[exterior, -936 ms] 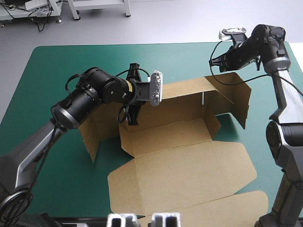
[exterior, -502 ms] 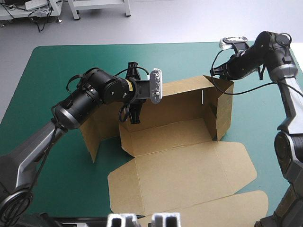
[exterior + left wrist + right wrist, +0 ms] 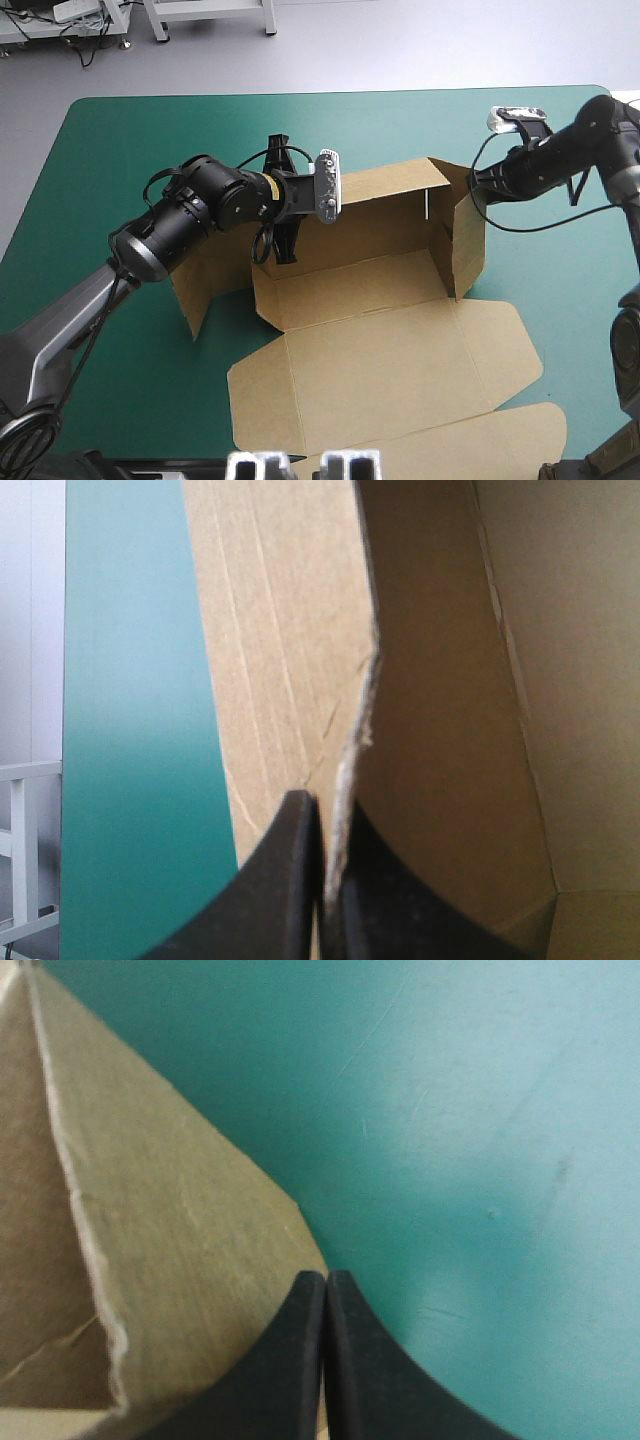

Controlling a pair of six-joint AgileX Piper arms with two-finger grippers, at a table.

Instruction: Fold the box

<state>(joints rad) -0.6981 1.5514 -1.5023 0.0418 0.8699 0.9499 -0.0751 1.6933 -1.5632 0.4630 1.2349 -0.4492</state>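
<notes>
The brown box lies in the middle of the teal-green table, its back wall and right end wall raised and its lid flat toward the near edge. My left gripper is shut on the left end of the back wall. The left wrist view shows the board's torn edge pinched between the fingers of the left gripper. My right gripper is shut and rests against the outer face of the right end wall near its top. In the right wrist view the right gripper sits beside the board, with none between its fingers.
A left side flap slopes down to the table under my left arm. The lid's tuck flap reaches almost to the near edge. Bare teal-green cover spreads behind the box and to its right.
The right end flaps, earlier splayed outward, have swung in and now stand as one upright wall. My right gripper moved right and down along with them. The left gripper has barely moved.
</notes>
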